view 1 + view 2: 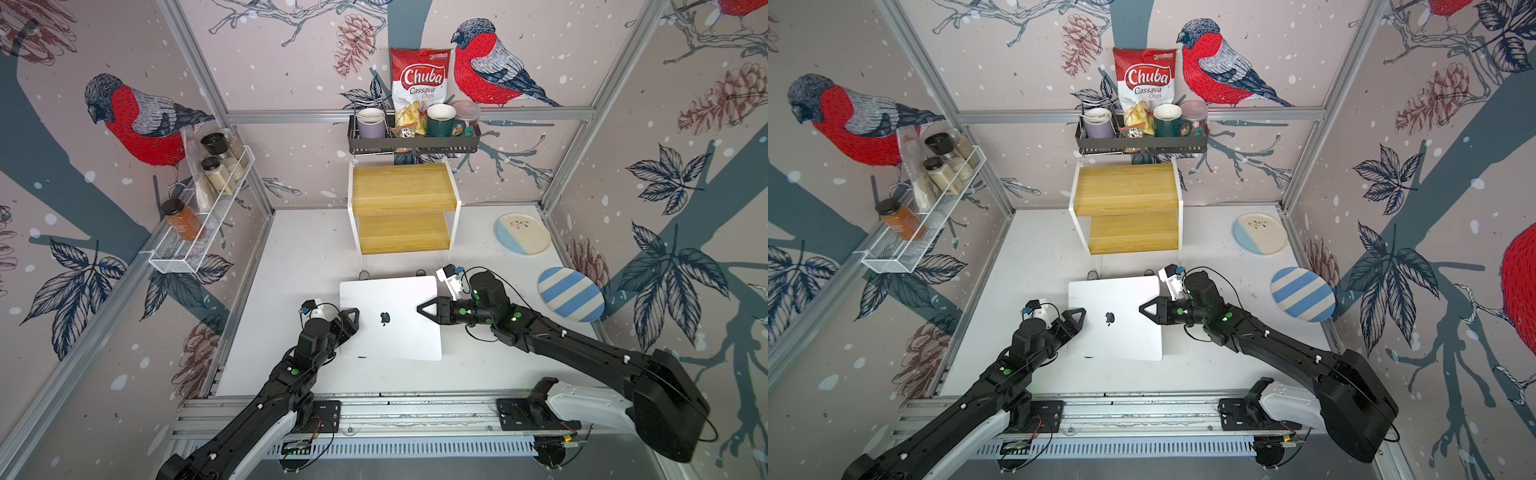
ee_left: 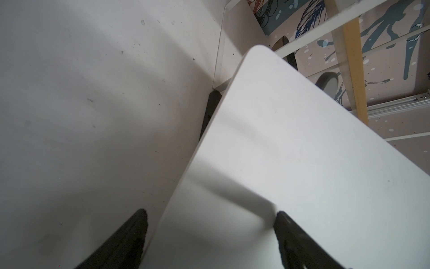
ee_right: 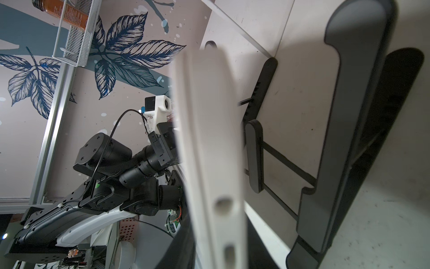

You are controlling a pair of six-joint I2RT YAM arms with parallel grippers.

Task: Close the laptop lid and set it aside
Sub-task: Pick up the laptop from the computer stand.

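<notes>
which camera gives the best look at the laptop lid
The top views: both show nearly the whole closed lid from above, with its dark logo at centre. The left wrist view shows only a bare stretch and one rounded corner of it. The right wrist view shows the laptop edge-on and blurred, so little lid surface.

The red-and-white chip bag (image 1: 419, 89) reads "Chuba Cassava Chips"; the lid (image 1: 399, 340) bears a dark apple logo (image 1: 385, 318).
</notes>
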